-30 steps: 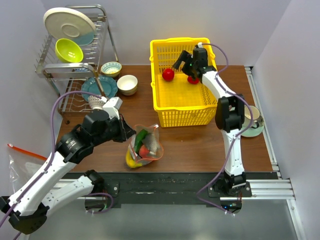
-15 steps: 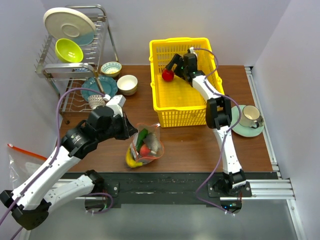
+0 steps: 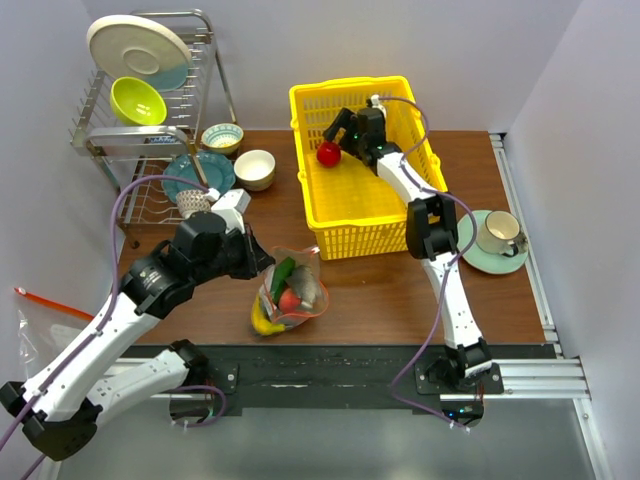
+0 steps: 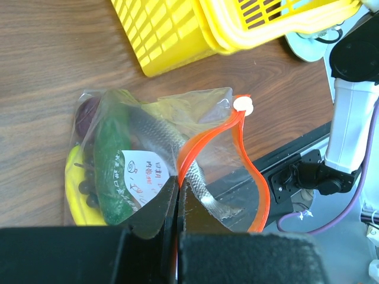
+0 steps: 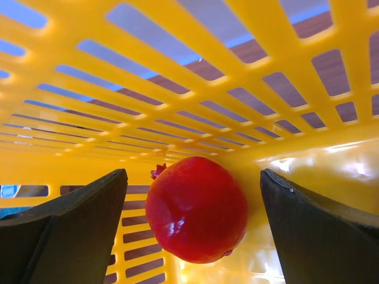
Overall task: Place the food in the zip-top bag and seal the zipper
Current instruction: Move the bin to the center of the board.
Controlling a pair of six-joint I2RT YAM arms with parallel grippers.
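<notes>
The zip-top bag (image 3: 291, 293) lies on the brown table in front of the yellow basket (image 3: 372, 236). It holds a green cucumber (image 4: 112, 155), a yellow banana (image 4: 73, 190), dark grapes (image 4: 87, 113) and a grey fish-like piece (image 4: 159, 136). Its red-orange zipper (image 4: 208, 137) gapes open, and the white end piece (image 4: 242, 105) is at the far end. My left gripper (image 4: 177, 184) is shut on the zipper's near end. Inside the basket, my right gripper (image 5: 192, 177) stands open around a red round fruit (image 5: 196, 218), its jaws clear of it on both sides.
A dish rack (image 3: 140, 110) with a plate and a green bowl stands at the back left, with small bowls (image 3: 254, 168) and a teal plate (image 3: 198, 172) beside it. A cup on a saucer (image 3: 497, 238) sits at the right. Another flat clear bag (image 3: 40, 315) hangs off the left.
My right gripper has swung left inside the basket to the red fruit, and the basket has shifted a little left. The left gripper keeps its grip on the bag.
</notes>
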